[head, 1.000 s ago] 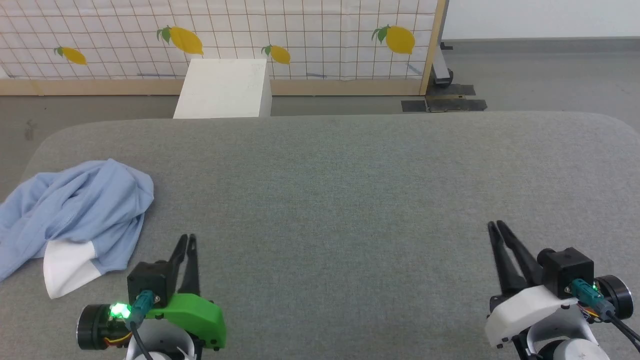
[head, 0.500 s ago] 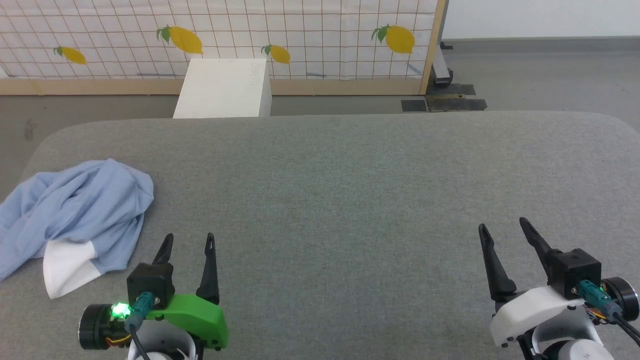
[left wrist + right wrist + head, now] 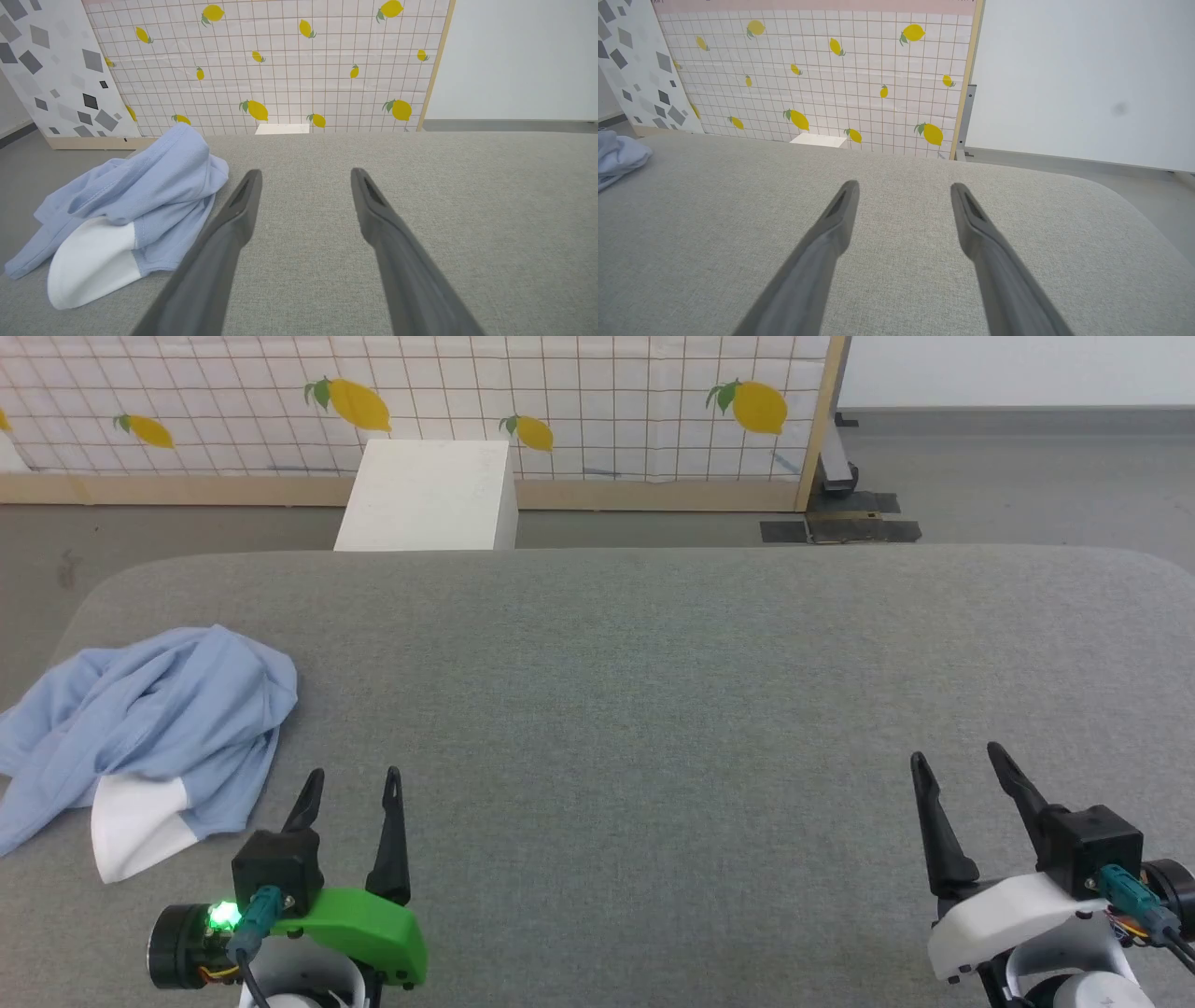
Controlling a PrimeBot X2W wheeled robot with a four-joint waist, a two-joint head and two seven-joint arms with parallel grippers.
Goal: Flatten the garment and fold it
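Task not started: light blue T-shirt [image 3: 159, 709] lies crumpled at the left edge of the grey padded table [image 3: 653, 663], not flattened, not folded. Left gripper [image 3: 355, 772] spread, empty, near it. Right gripper [image 3: 956, 752] spread, empty, near right, well apart.

the garment [image 3: 177, 700] is light blue with a white panel; the surface [image 3: 653, 691] is grey. the screen [image 3: 616, 401] is white, gridded, with yellow lemons. the left claw [image 3: 353, 775] has a green mount, the right claw [image 3: 954, 753] a white one.
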